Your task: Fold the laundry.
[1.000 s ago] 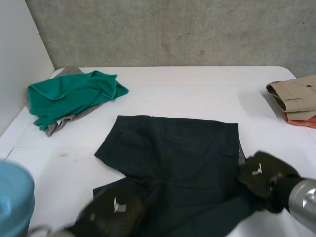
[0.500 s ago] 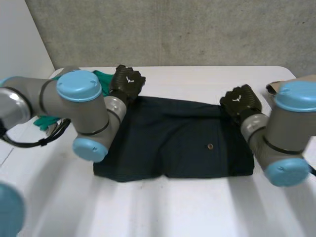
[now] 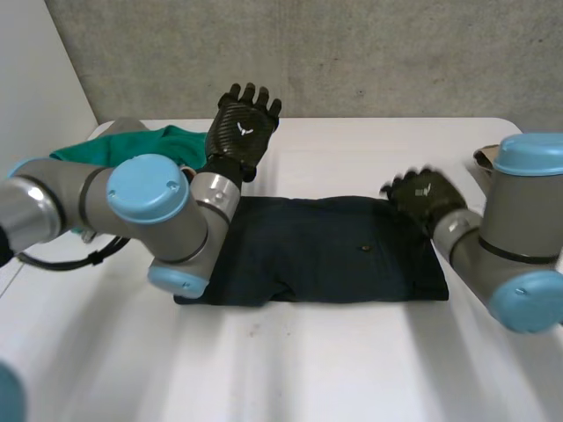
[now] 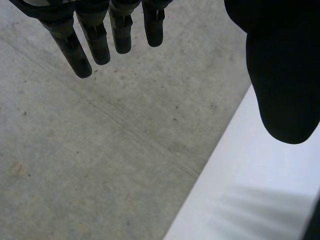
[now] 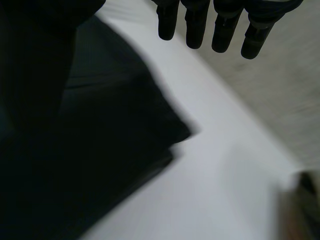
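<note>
Shorts (image 3: 334,255) lie folded once across the desk (image 3: 334,360), left hand (image 3: 242,130) and right hand (image 3: 428,197) both spread and empty, another fold and the crumpled green garment (image 3: 154,141) seemingly left to do

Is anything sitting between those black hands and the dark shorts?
Nothing visible. The left hand hangs open past the far left corner of the dark shorts, the right hand open over their far right corner; the green cloth lies aside.
</note>
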